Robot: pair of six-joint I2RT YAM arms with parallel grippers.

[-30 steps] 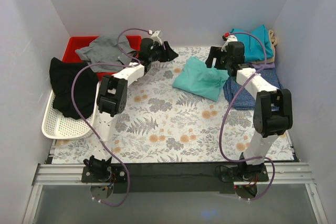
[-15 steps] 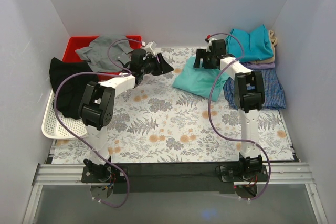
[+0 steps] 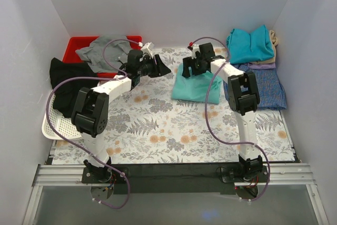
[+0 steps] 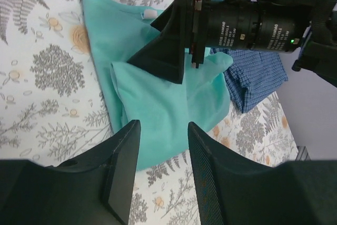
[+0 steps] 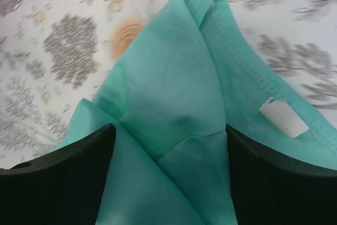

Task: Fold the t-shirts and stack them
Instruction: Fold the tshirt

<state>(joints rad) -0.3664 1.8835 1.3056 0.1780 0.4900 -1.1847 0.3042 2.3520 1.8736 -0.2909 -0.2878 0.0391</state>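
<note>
left pincer (image 3: 162,68): open, hovering over bench (image 3: 158,125), just left of tee
right pincer (image 3: 187,71): open, straddling a bunched fold — close low, grab one layer
mint tee (image 3: 199,85): crumpled mid-bench — spread flat first
stack (image 3: 251,43): far right

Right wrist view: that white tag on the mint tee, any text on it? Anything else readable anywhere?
None legible.
The white tag on the mint-green tee shows only a small blue mark, too blurred to read.
No other text is readable in any view.
</note>
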